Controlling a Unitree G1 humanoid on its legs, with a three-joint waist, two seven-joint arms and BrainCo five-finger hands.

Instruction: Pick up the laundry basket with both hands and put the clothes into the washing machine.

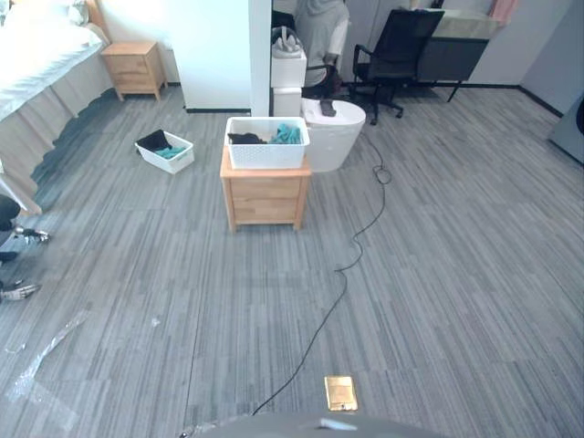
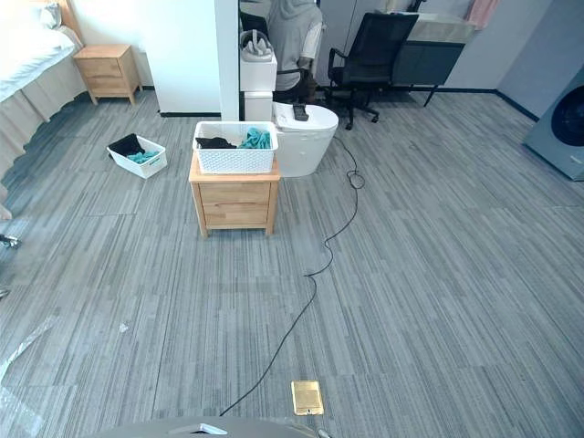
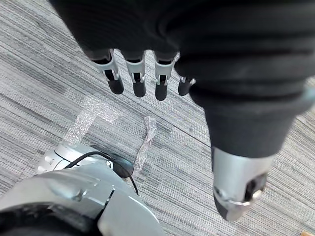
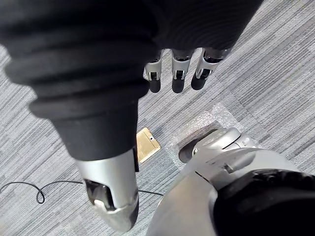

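A white laundry basket [image 1: 266, 143] holding dark and teal clothes stands on a low wooden cabinet [image 1: 265, 195], a few steps ahead of me in the middle of the room. The washing machine [image 2: 558, 126] stands at the far right edge. My left hand [image 3: 139, 81] hangs over the grey floor with its fingers straight and nothing in it. My right hand [image 4: 178, 78] hangs the same way, its fingers relaxed and empty. Both hands are far from the basket.
A smaller white basket [image 1: 165, 151] with clothes lies on the floor to the left. A white round unit [image 1: 333, 133] stands just right of the cabinet. Behind it are a seated person [image 1: 319, 27] and a black office chair [image 1: 392, 50]. A bed [image 1: 36, 64] lines the left side.
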